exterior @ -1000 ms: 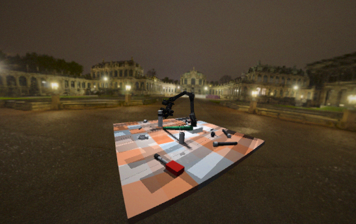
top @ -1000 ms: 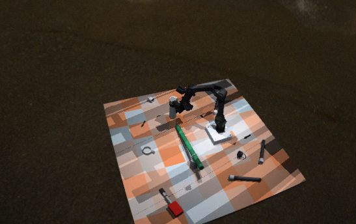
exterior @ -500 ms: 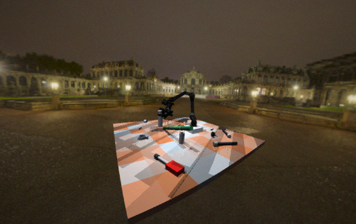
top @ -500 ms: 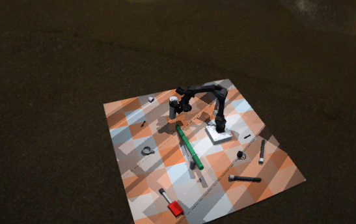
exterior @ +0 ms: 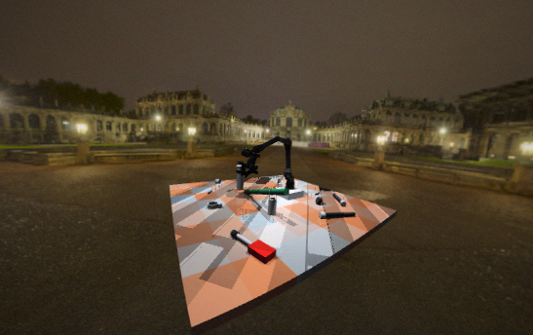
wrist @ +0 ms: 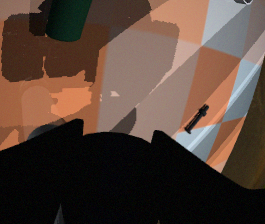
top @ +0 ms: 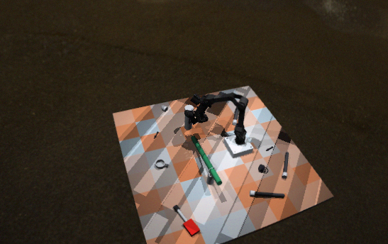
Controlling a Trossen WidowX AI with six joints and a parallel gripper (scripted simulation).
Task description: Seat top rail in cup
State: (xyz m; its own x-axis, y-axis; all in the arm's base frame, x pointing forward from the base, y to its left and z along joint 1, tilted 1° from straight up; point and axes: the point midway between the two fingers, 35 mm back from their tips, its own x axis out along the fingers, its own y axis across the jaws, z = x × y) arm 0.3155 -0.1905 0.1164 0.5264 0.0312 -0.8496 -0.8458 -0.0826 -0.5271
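The claw [top: 196, 117] [exterior: 247, 170] [wrist: 118, 132] is clamped on the black rail-end cup [top: 189, 114] [wrist: 116, 150], right beside the upper part of the big post [top: 188, 123] [exterior: 240, 181] [wrist: 43, 129]. Lower than the claw, the green rail [top: 207, 161] [exterior: 266, 192] [wrist: 69, 21] slants away, its near end apart from the cup. The red block [top: 191, 227] [exterior: 261, 250] lies well apart from the claw.

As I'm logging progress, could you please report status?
Jaws shut on black cylindrical cup beside grey upright post; green round rail unseated; nothing visibly blocking.
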